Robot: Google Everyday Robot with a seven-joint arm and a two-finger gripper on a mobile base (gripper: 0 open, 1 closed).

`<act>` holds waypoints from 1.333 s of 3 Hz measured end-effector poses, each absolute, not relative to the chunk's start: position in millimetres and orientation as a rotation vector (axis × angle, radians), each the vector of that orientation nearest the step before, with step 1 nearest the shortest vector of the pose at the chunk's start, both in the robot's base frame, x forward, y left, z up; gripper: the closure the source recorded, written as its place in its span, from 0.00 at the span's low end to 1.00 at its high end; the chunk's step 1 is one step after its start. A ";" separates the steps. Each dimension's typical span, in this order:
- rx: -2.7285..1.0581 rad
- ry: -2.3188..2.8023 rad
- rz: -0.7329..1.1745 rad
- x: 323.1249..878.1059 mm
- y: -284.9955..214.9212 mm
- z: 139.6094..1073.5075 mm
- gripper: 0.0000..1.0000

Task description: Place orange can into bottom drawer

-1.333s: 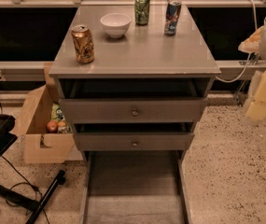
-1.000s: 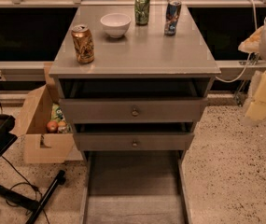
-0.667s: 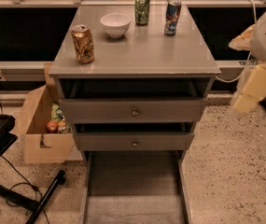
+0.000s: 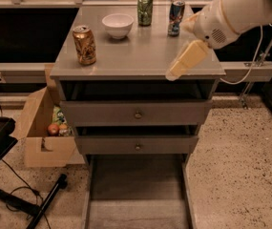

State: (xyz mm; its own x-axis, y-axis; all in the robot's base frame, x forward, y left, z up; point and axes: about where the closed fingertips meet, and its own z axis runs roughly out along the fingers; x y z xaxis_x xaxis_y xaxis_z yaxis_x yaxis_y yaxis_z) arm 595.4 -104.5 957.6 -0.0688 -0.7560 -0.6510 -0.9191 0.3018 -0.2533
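The orange can [image 4: 84, 44] stands upright on the left part of the grey cabinet top [image 4: 135, 56]. The bottom drawer [image 4: 136, 194] is pulled out at floor level, its flat grey floor bare. My white arm reaches in from the upper right, and the gripper [image 4: 187, 60], a cream-coloured piece, hangs over the right front of the cabinet top. It is well to the right of the orange can and holds nothing that I can see.
A white bowl [image 4: 117, 25], a green can [image 4: 145, 9] and a blue-and-red can [image 4: 175, 17] stand at the back of the top. Two upper drawers with round knobs [image 4: 138, 114] are slightly open. A cardboard box [image 4: 42, 130] with items sits on the floor at left, beside a black stand.
My arm has swung in from the far right edge, leftward and up, so the gripper now hangs over the cabinet's right front corner. The cans and drawers have not moved.
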 end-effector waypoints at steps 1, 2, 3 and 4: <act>-1.378 1.743 0.397 635.2 -63.0 947.6 0.00; -1.235 1.655 0.506 673.9 -22.3 926.0 0.00; -1.235 1.655 0.506 674.0 -22.3 925.9 0.00; -1.231 1.616 0.568 689.2 17.0 915.4 0.00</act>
